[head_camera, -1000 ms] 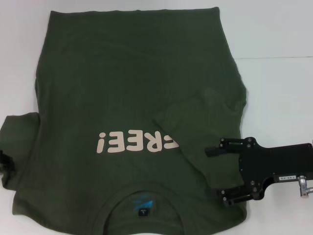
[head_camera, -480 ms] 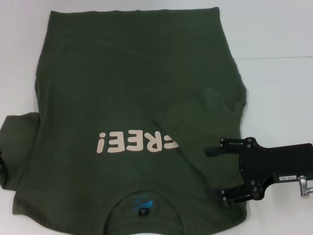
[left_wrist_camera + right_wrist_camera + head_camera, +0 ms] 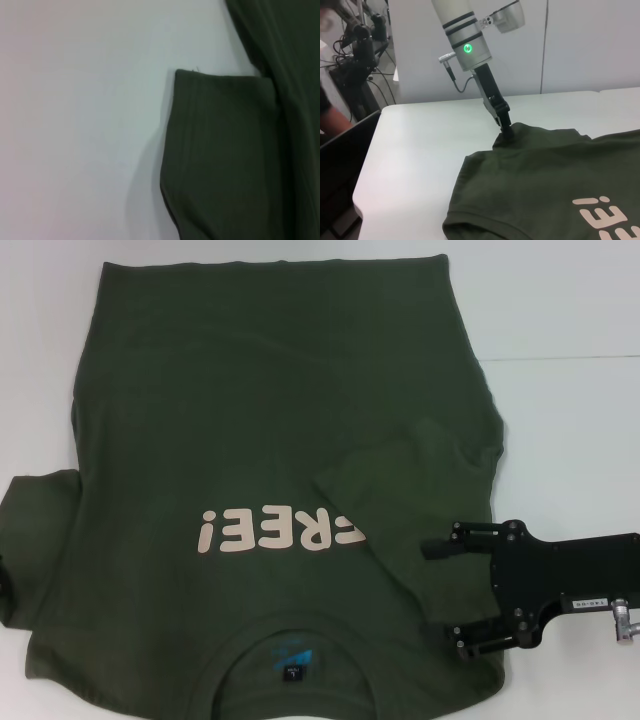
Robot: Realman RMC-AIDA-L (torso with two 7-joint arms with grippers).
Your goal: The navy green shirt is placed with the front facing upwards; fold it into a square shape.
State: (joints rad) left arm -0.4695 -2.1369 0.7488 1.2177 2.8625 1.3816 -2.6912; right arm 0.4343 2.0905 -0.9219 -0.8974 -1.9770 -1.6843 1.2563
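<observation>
The navy green shirt lies flat across the middle and left of the head view on the white table, lettering up and collar at the bottom edge, its right sleeve folded in over the chest. The right gripper rests at the lower right with its jaws spread wide over the shirt's edge. In the right wrist view the left gripper pinches the far sleeve, jaws closed on the cloth; dark equipment stands beyond the table.
</observation>
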